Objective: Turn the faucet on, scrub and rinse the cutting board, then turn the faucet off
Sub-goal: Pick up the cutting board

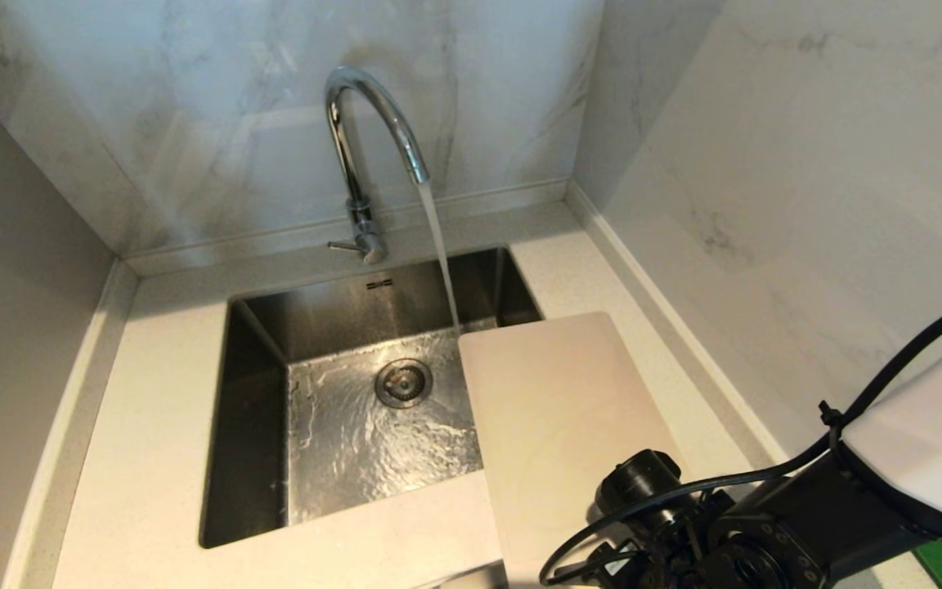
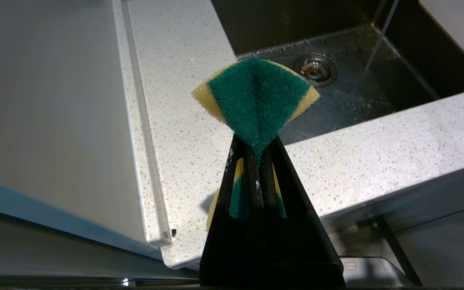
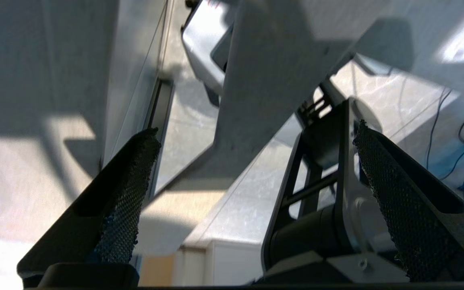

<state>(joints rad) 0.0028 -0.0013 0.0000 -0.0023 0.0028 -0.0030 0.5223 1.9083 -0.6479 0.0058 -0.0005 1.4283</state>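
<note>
A: Is the faucet (image 1: 369,155) running?
B: Yes, at twelve o'clock, water falling into the sink (image 1: 258,343). The cutting board (image 1: 557,409) lies at four o'clock on the table (image 1: 152,393).
A: End effectors?
B: Left end effector (image 2: 256,157) clamps a sponge (image 2: 256,96); right end effector (image 3: 252,141) gapes wide, empty.

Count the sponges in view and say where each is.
1. A green-and-yellow scrub sponge is pinched in the left tool, held over the speckled counter beside the sink. Others may sit out of view.
</note>
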